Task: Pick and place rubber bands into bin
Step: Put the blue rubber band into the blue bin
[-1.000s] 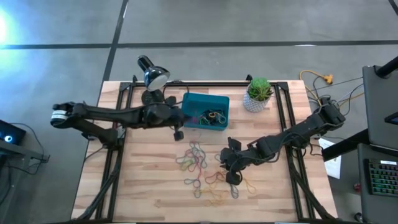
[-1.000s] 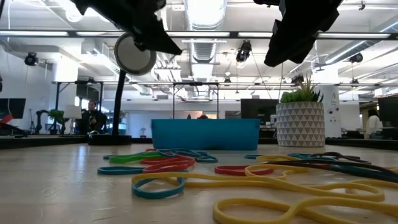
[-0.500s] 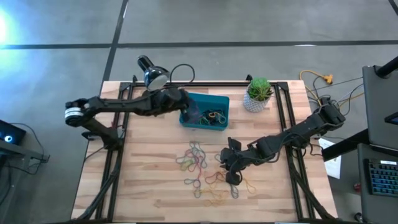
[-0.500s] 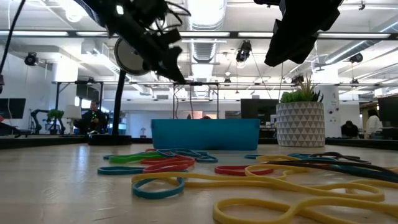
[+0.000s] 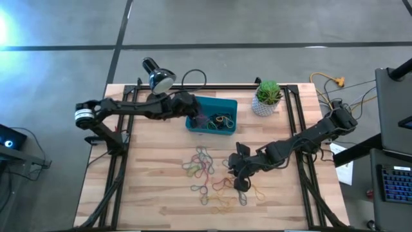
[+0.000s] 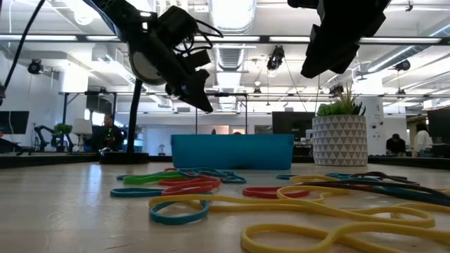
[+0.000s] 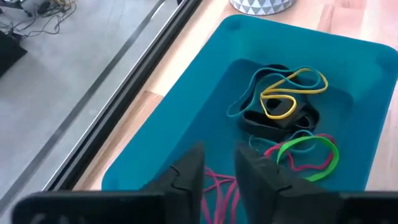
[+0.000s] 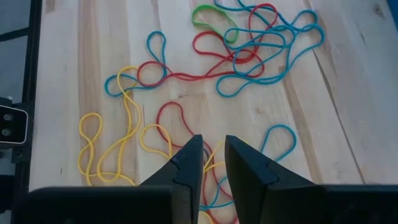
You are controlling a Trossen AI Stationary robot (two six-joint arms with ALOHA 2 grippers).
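The teal bin (image 5: 212, 99) (image 6: 232, 151) sits at the table's far middle with several rubber bands (image 7: 283, 106) inside it. More coloured bands (image 5: 206, 171) (image 8: 249, 43) (image 6: 211, 186) lie loose on the wood nearer the front. My left gripper (image 5: 201, 120) (image 7: 219, 150) hangs over the bin's left part, its fingers a narrow gap apart. A pink band (image 7: 217, 190) shows in that gap on the bin floor. My right gripper (image 5: 241, 183) (image 8: 212, 140) hovers above the right side of the loose pile, slightly open and holding nothing. My left gripper points down into the bin from above, and the pink band (image 7: 225, 198) runs under its fingers. The fingers themselves hide the spot, so I cannot tell whether they touch the band.
A desk lamp (image 5: 159, 78) (image 6: 151, 63) stands just left of the bin, with a cable looped behind it. A white plant pot (image 5: 267, 100) (image 6: 339, 137) stands to the bin's right. Black frame rails (image 5: 293, 129) run along both table sides.
My left gripper has swung from over the wood at the bin's near left corner toward the far edge. It now hangs over the bin's left part. The left arm has reached out over the bin. The right arm has kept still.
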